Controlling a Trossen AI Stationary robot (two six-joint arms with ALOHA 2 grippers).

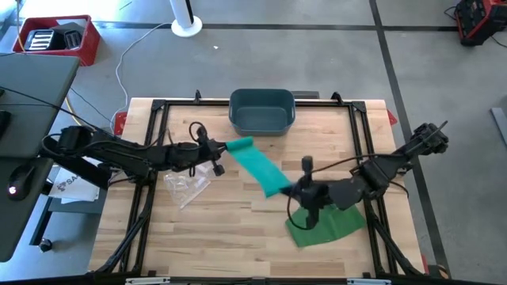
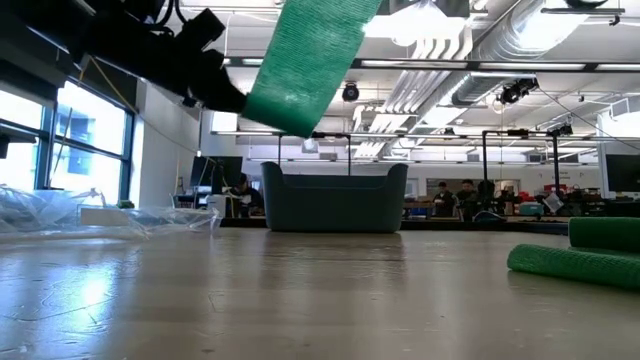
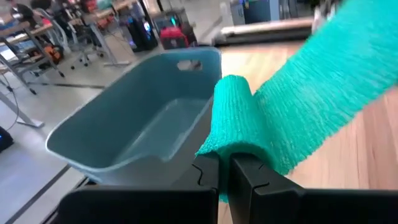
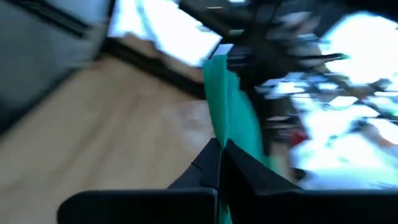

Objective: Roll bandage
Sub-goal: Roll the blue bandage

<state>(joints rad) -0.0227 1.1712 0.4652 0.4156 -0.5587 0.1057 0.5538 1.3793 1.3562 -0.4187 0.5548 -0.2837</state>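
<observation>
Green elastic bandage strip (image 1: 260, 169) stretched in the air above the wooden tabletop (image 1: 230, 229), left gripper (image 1: 215, 148) pinching its end near the blue-grey plastic bin (image 1: 262, 110), right gripper (image 1: 291, 192) pinching its other end, crumpled clear plastic wrapper (image 1: 187, 187) beneath the left arm
</observation>
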